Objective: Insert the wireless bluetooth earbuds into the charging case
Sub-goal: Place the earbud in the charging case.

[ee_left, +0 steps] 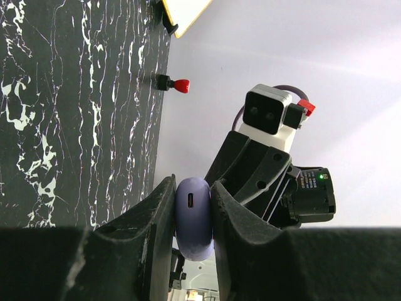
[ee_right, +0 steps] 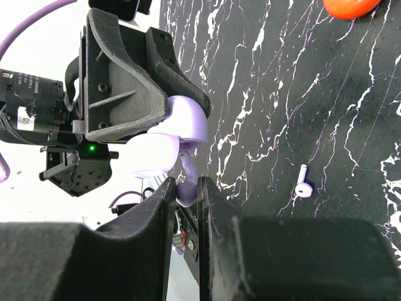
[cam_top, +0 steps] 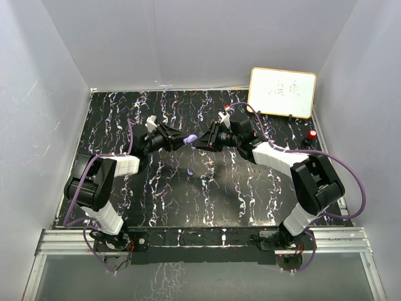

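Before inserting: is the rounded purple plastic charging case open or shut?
Open: the rounded purple plastic charging case in the left gripper shows two halves hinged apart.

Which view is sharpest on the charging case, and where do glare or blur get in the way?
Left wrist: the charging case is sharp, port visible, but the wall behind is washed out. Right wrist: the earbud in the right gripper is readable, the near gripper body dark and soft. Top external: even light, both too small for detail.
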`<state>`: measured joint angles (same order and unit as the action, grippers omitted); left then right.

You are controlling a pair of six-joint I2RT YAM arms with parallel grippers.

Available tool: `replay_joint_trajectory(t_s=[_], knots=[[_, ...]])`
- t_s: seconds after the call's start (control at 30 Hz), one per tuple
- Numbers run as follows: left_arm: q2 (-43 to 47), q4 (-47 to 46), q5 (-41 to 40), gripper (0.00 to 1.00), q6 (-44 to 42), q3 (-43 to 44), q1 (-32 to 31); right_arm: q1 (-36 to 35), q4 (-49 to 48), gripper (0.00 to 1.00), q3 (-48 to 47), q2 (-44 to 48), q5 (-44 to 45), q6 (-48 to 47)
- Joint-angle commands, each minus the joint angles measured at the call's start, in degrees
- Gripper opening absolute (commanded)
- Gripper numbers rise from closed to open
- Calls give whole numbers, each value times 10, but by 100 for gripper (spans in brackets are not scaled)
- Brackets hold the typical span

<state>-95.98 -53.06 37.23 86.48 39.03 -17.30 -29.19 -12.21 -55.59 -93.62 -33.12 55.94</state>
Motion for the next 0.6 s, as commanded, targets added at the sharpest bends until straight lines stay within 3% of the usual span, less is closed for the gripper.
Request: replay_joint_trajectory(t_s=[0.0,0.57], knots=[[28,0,4,0,-7,21,-3,2,-29,13,-5,6,1,5],[30,12,3,0,-16,26,-7,2,-40,13,-3,2,0,13]])
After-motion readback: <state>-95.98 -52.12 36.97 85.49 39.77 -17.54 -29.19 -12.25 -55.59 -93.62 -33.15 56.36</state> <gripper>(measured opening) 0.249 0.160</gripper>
